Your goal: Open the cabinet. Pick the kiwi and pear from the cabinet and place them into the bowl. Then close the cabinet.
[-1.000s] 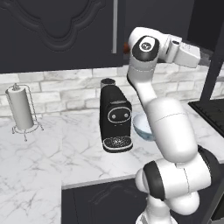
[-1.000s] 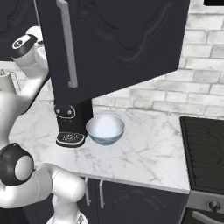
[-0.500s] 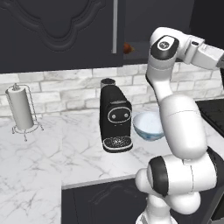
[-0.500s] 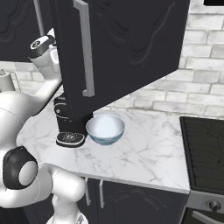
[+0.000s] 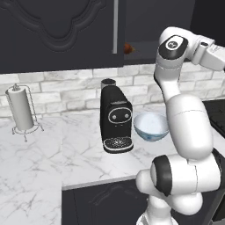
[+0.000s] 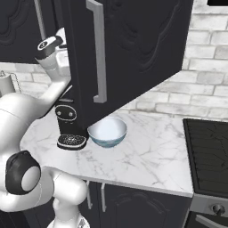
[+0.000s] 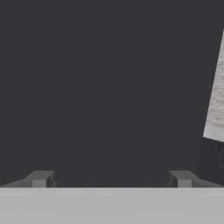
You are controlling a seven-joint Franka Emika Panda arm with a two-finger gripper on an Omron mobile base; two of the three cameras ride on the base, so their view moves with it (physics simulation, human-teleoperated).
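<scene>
cabinet door open, fruit not picked yet

the right door of the cabinet [image 6: 133, 58] stands swung out toward the camera in the right base view, its silver bar handle [image 6: 99, 51] facing us; the left door [image 5: 57, 30] looks shut. so step one looks done or close to it. a small reddish-brown fruit [image 5: 128, 48] shows inside the cabinet opening, just past the edge of the left door, in the left base view; too small to tell if it is the kiwi or something else. i can't make out the pear.

the bowl [image 5: 151, 126] sits on the marble tabletop [image 5: 52, 154] just beside the black coffee machine [image 5: 116, 118], and its inside looks bare, nothing in it. paper towel holder [image 5: 21, 110] stands well apart on the left.

tool [image 7: 111, 178] is released, fingertips [image 7: 40, 178] spread wide with nothing between them, facing a flat dark surface, likely the cabinet, up close. the arm [image 5: 180, 79] reaches up and off to the right at cabinet height.

left to do, by my read: reach in, take the kiwi, drop it in the bowl, same for the pear, then shut the door. roughly a quarter through.
</scene>
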